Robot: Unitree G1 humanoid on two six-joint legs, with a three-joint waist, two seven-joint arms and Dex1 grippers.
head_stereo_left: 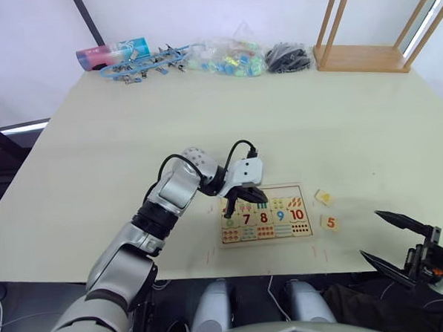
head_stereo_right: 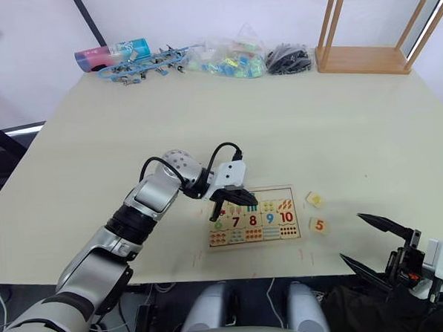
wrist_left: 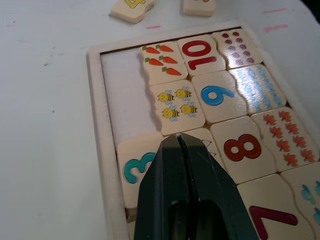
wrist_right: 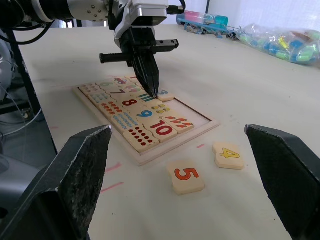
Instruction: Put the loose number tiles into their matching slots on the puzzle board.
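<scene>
Puzzle board (head_stereo_left: 264,238): flat on the pale bench (head_stereo_left: 226,121) near its front edge, between the two arms; tiles 7, 8, 9, 10 and picture tiles fill most of it.
Slots (wrist_left: 125,95): the top row is bare along part of its length, the pale recess showing beside the carrot tile (wrist_left: 161,64).
Tile 3 (wrist_left: 136,167): lying in the board's top row, its teal digit showing just beside the left fingers; whether it sits fully in its recess I cannot tell.
Tile 4 (wrist_right: 229,155): loose on the bench just off the board's right side, yellow digit up.
Tile 5 (wrist_right: 186,176): loose on the bench near tile 4, nearer the front edge, red digit up.
Left gripper (wrist_right: 153,89): pointing down over the board, fingers (wrist_left: 200,200) pressed together, tips at the 3 tile's edge.
Right gripper (head_stereo_left: 389,239): low at the bench's front right corner, well apart from the board, fingers (head_stereo_left: 400,220) spread wide and holding nothing.
Far edge of bench: upturned wooden stool (head_stereo_left: 364,54), bags of small parts (head_stereo_left: 223,58), a coloured tube (head_stereo_left: 111,53).
</scene>
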